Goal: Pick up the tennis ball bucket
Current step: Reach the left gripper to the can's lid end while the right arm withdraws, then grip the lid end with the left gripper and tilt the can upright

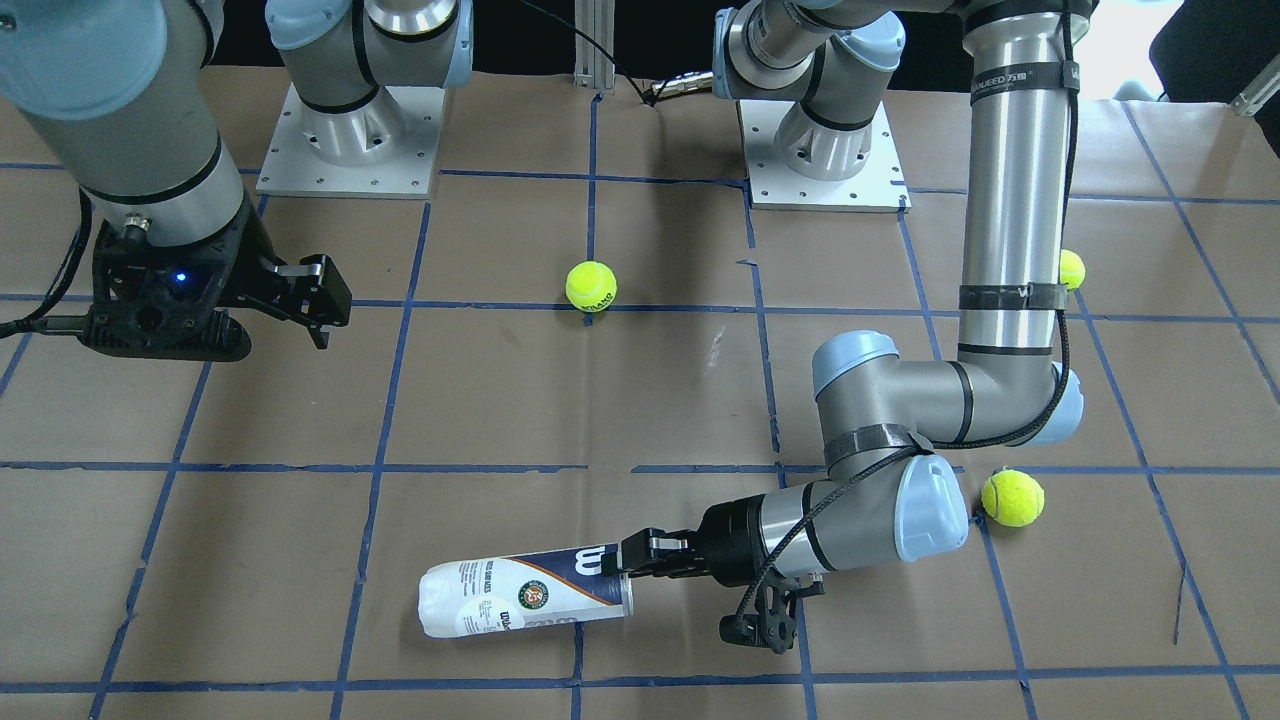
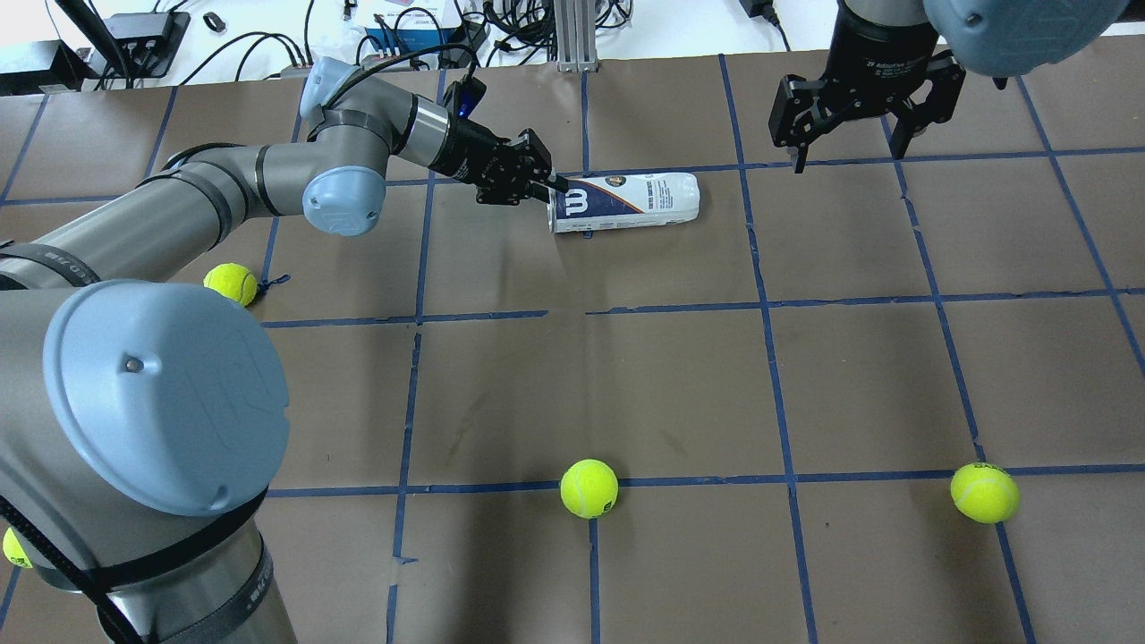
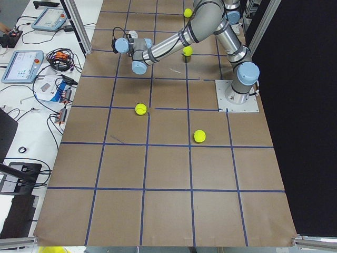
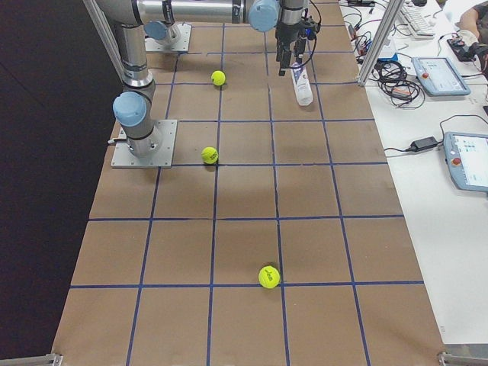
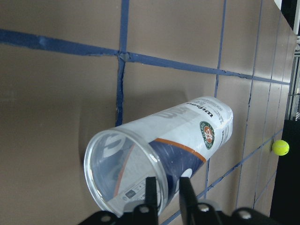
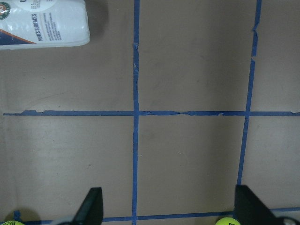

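The tennis ball bucket (image 1: 525, 600) is a clear tube with a white and navy label. It lies on its side on the brown table, also seen from overhead (image 2: 626, 201) and in the left wrist view (image 5: 178, 145). My left gripper (image 1: 632, 560) (image 2: 547, 186) is at the tube's open end. Its fingers (image 5: 151, 192) are closing on the rim wall, one inside and one outside. My right gripper (image 2: 845, 134) (image 1: 315, 300) is open and empty, hovering beyond the tube's closed end. A corner of the tube shows in the right wrist view (image 6: 42, 23).
Loose tennis balls lie on the table: one mid-table (image 2: 589, 488), one to the right (image 2: 984, 492), one by my left arm (image 2: 230, 283). Blue tape lines grid the paper. Cables and devices sit beyond the far edge (image 2: 402, 36).
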